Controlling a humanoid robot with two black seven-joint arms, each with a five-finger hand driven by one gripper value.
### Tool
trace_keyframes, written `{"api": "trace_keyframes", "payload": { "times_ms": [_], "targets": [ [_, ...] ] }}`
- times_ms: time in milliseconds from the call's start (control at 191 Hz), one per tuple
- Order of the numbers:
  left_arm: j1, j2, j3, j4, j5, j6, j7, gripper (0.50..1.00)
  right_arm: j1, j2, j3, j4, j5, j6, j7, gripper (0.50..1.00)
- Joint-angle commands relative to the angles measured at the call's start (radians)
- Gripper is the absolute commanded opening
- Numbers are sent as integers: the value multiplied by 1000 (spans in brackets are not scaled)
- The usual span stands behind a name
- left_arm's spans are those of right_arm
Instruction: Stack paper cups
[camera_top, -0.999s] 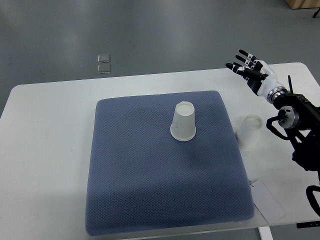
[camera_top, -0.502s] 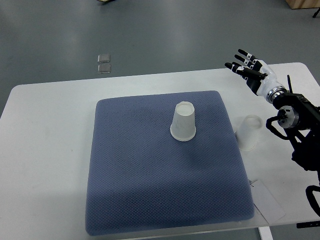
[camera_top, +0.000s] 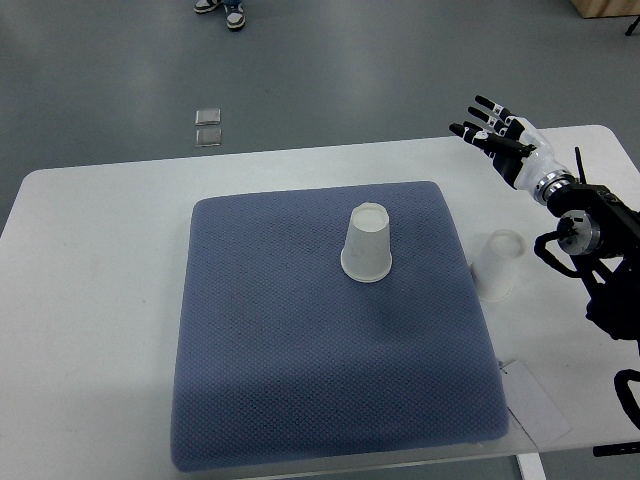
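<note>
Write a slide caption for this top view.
Right hand open above table; two upturned paper cups wait.

Right hand (camera_top: 500, 135) raised, fingers spread, palm empty.

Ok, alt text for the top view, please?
Two upside-down white paper cups wait unstacked: one on a blue textured mat, one beside it on the white table. The robot's right hand hovers open above the table's far right corner.
</note>
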Motion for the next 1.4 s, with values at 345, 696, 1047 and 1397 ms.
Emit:
{"api": "trace_keyframes", "payload": {
  "times_ms": [345, 696, 1047, 1397],
  "targets": [
    [-1, 0, 0, 0, 0, 0, 0, 1000, 21, -104, -15, 56, -15, 49, -2, 919],
    [1, 0, 0, 0, 0, 0, 0, 1000, 60, -251, -68, 142, -84, 62, 0, 919],
    [-1, 0, 0, 0, 0, 0, 0, 1000, 229, -581, -456, 253, -101, 192, 57, 917],
    [-1, 0, 0, 0, 0, 0, 0, 1000, 255, -768, -573, 404, -468, 256, 112, 917]
  ]
}}
